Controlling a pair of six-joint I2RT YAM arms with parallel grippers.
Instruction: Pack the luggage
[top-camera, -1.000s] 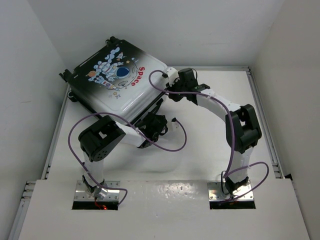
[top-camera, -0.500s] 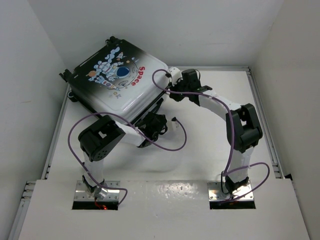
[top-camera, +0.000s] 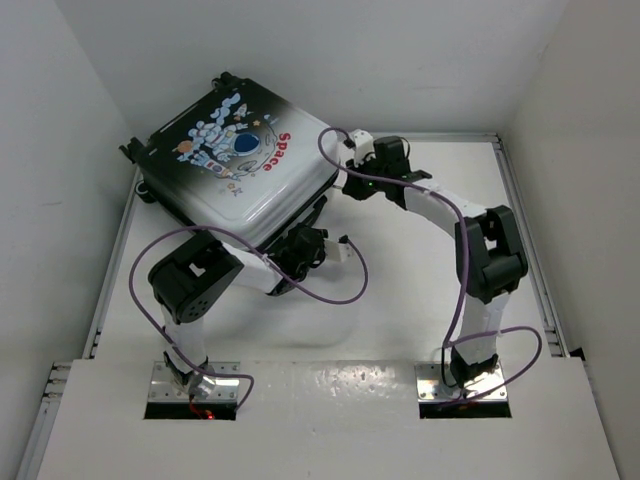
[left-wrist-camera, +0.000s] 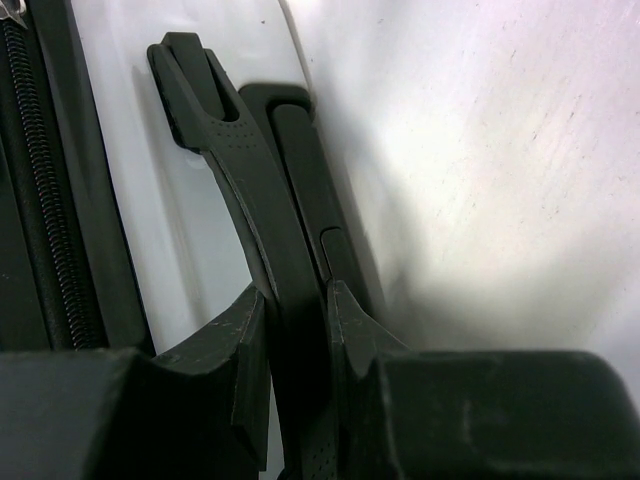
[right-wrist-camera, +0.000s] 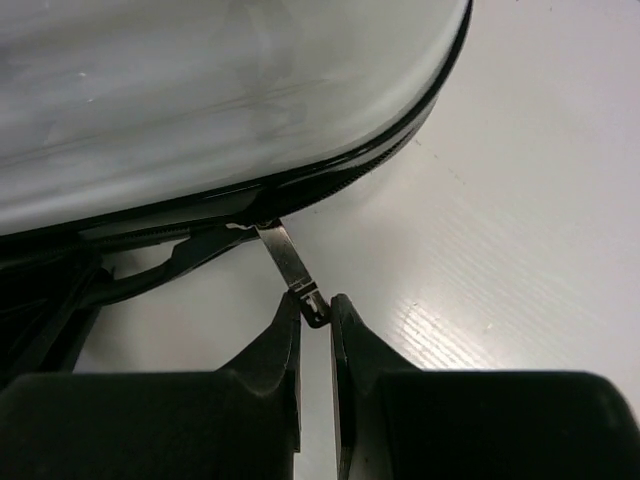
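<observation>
You seem to be zipping the suitcase (top-camera: 235, 165) shut: left fingers (left-wrist-camera: 250, 370) clench its handle (left-wrist-camera: 250, 190), right fingers (right-wrist-camera: 280, 350) pinch the zipper pull (right-wrist-camera: 288, 262). Next, draw it steadily while bracing.

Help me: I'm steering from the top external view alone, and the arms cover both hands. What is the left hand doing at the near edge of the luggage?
Observer: The left hand is closed on the black carry handle of the luggage, with one finger on each side of the strap.
Operator: And the right hand?
Observer: The right hand pinches the metal zipper pull by its very tip, at the seam under the shell's rim.
Operator: Is the pull hanging loose?
Observer: No. It stands out straight from the seam toward the fingers.
</observation>
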